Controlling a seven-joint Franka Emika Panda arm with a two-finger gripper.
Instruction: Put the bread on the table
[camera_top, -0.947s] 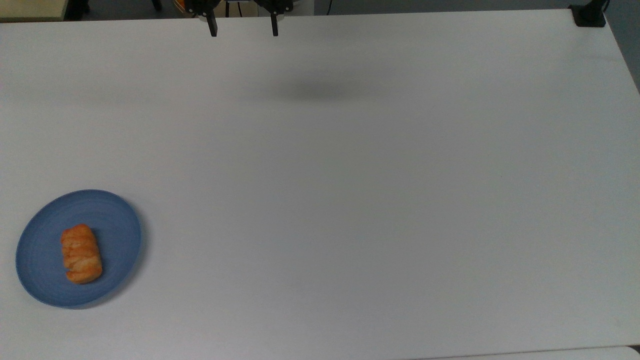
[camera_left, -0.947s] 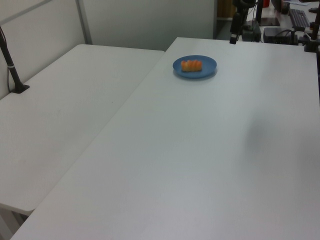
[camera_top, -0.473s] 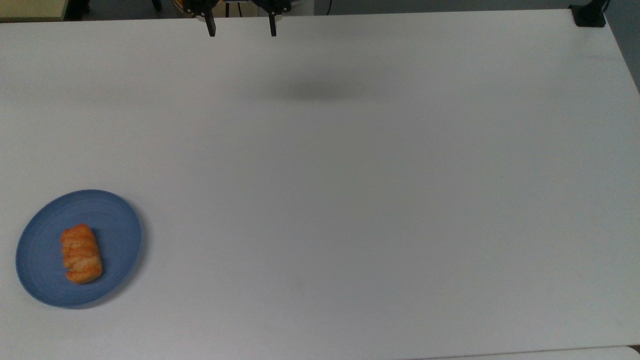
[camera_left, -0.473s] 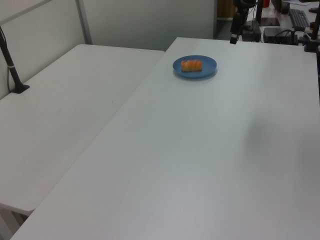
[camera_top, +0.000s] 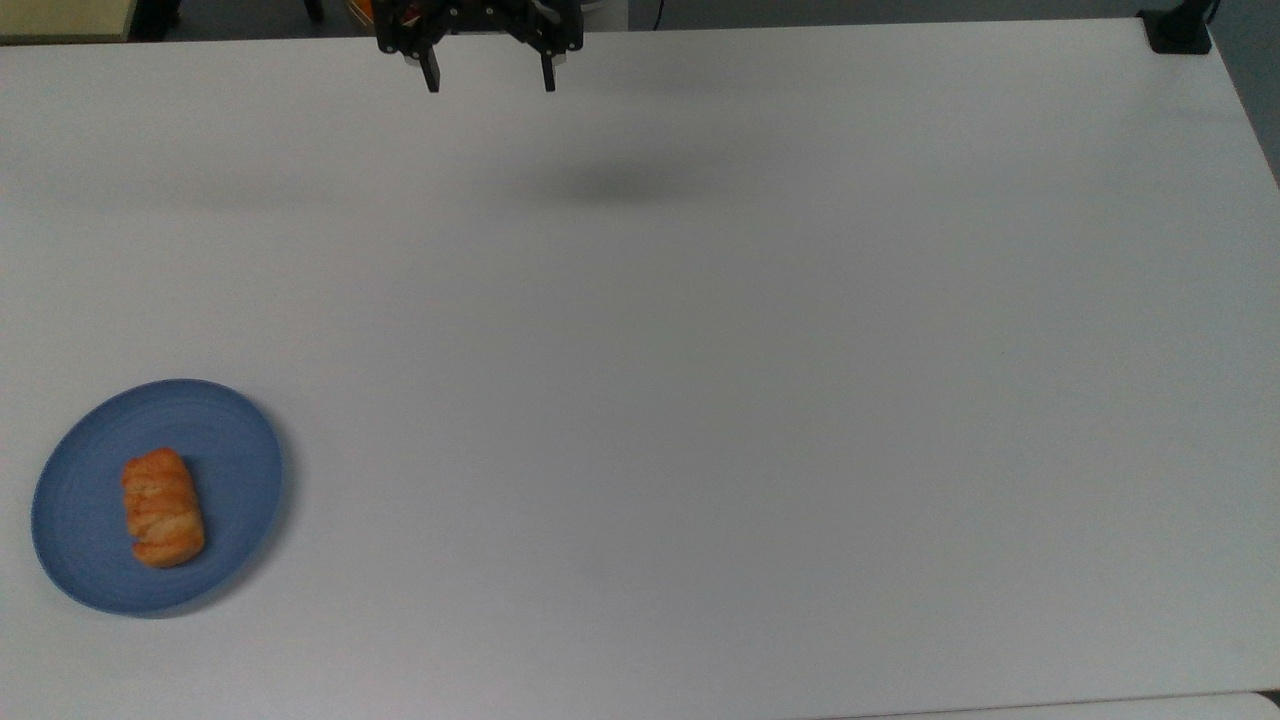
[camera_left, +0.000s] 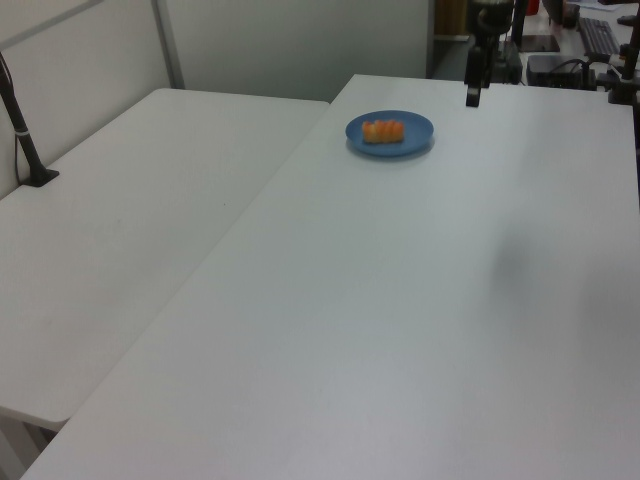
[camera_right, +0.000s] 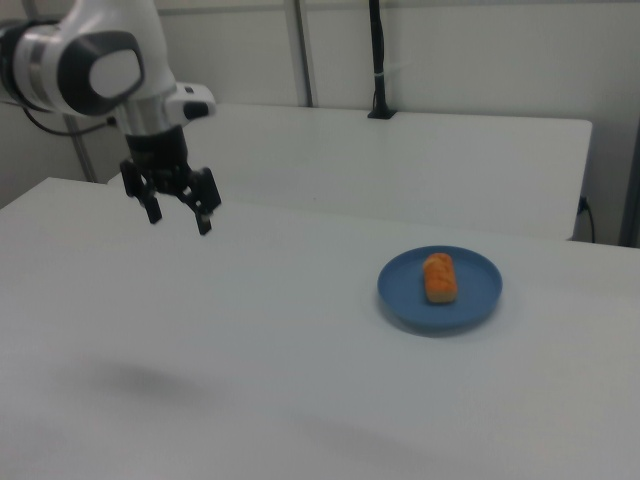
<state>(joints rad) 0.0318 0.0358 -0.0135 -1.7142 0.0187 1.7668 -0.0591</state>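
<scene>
The bread (camera_top: 162, 507) (camera_left: 383, 131) (camera_right: 439, 277), a small orange-brown roll with paler ridges, lies on a round blue plate (camera_top: 235, 450) (camera_left: 420, 125) (camera_right: 480, 275) near the top view's lower left corner. The white table (camera_top: 700, 380) (camera_left: 400, 320) (camera_right: 200, 380) carries the plate. My gripper (camera_top: 489, 84) (camera_left: 472, 97) (camera_right: 180, 218) hangs open above the table at the top view's upper edge, far from the bread, with nothing between its fingers.
A second white table (camera_left: 140, 210) (camera_right: 420, 160) adjoins this one on the left view's left. A black post (camera_left: 22, 130) (camera_right: 378, 60) is clamped to it. A black clamp (camera_top: 1178, 30) sits at the top view's upper right corner.
My gripper has come a little further in over the table and lower, still open. The bread and plate have not moved.
</scene>
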